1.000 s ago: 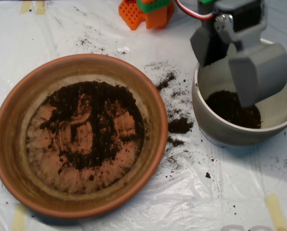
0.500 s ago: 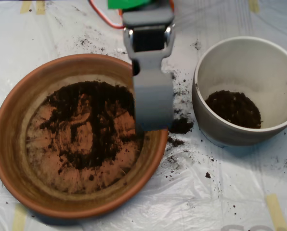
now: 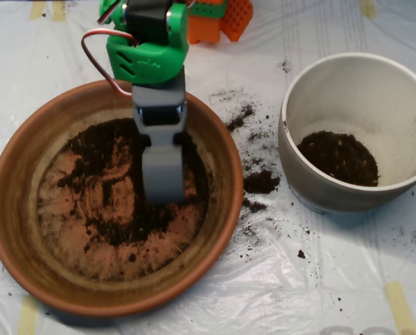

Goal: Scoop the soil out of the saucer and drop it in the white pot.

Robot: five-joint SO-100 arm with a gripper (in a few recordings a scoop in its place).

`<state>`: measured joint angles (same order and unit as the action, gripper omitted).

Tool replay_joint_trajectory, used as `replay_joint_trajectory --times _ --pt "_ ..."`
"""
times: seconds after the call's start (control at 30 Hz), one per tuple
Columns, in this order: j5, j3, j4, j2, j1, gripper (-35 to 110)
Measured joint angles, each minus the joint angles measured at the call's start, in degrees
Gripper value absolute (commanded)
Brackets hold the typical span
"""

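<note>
The terracotta saucer (image 3: 11,209) fills the left half of the overhead view. A thin, patchy layer of dark soil (image 3: 107,209) lies on its floor, with bare orange showing through. My grey scoop (image 3: 163,187) hangs from the green arm (image 3: 146,59) over the saucer's centre-right, tip down on the soil. The white pot (image 3: 313,192) stands at the right, apart from the saucer. A dark heap of soil (image 3: 338,158) lies at the pot's bottom.
Spilled soil clumps (image 3: 261,182) and crumbs lie on the white plastic sheet between the saucer and the pot. An orange block (image 3: 222,17) of the arm's base sits at the top edge. Tape strips mark the sheet's corners.
The scoop has swung left from above the white pot, across the gap, to the saucer and has dropped to the soil. The pot's inside is now uncovered.
</note>
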<state>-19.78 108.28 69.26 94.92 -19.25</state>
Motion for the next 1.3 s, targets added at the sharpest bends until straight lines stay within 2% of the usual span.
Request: replay_joint_trajectory --times 0.23,0.53,0.83,1.1,1.3 --pt "-6.15 1.32 -3.69 -4.75 -6.06 48" --pt "-14.77 -3.25 -2.99 -10.99 -8.00 48" --pt "-14.33 -14.77 2.20 -20.92 -6.94 51" --pt "-15.12 -15.82 4.92 -24.35 -6.94 60" --pt "-13.89 -19.25 5.27 -24.96 -7.65 58"
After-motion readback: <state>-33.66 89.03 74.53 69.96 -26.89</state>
